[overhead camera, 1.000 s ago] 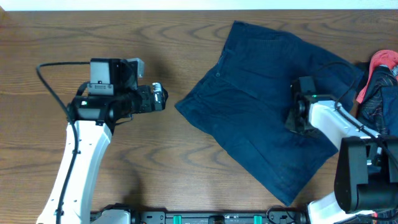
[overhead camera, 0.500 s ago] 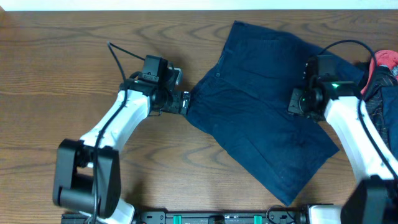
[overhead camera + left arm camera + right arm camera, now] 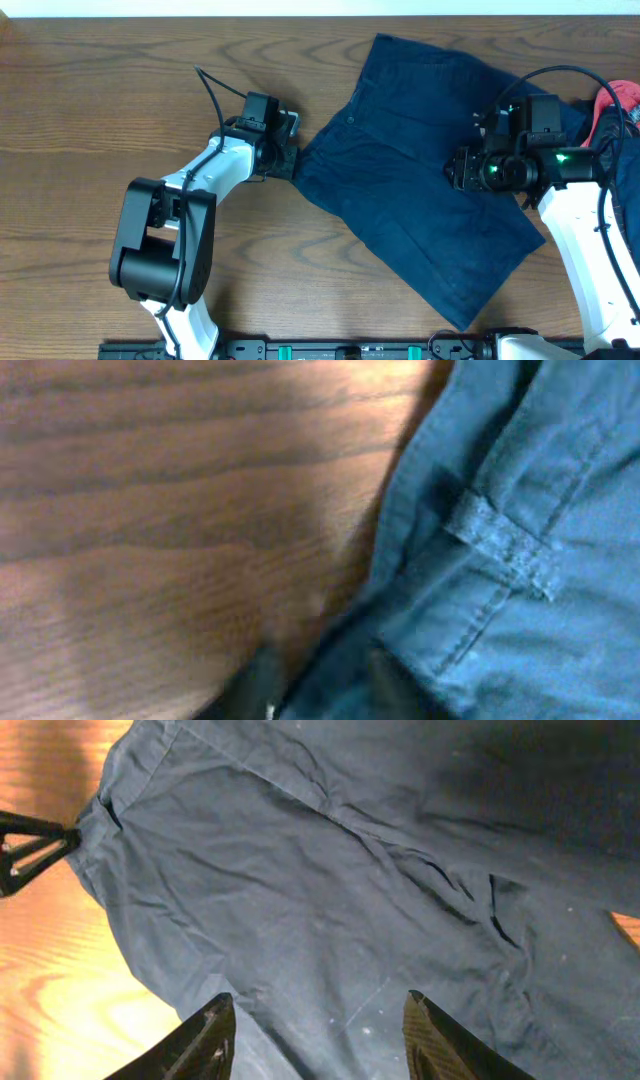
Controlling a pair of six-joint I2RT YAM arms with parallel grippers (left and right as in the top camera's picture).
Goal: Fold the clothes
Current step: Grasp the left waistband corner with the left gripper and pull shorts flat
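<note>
The clothes [image 3: 420,180], dark navy shorts, lie spread flat on the right half of the wooden table, waistband toward the left. My left gripper [image 3: 291,160] is at the waistband's left corner. The left wrist view has its dark fingers [image 3: 255,688] pinched on the cloth edge [image 3: 330,680], just below a belt loop [image 3: 505,545]. My right gripper [image 3: 456,170] hovers over the shorts' right side. Its fingers [image 3: 212,1032] stand wide apart above the clothes [image 3: 330,890], with nothing between them. The left gripper [image 3: 35,848] shows at the far left of the right wrist view.
A heap of red and dark garments [image 3: 612,120] lies at the table's right edge, beside the right arm. Bare wooden table [image 3: 120,90] stretches to the left of the shorts. The table's front rail [image 3: 330,350] runs along the bottom.
The left jaws have closed on the waistband corner after reaching it. The right gripper has shifted left over the shorts and opened wider.
</note>
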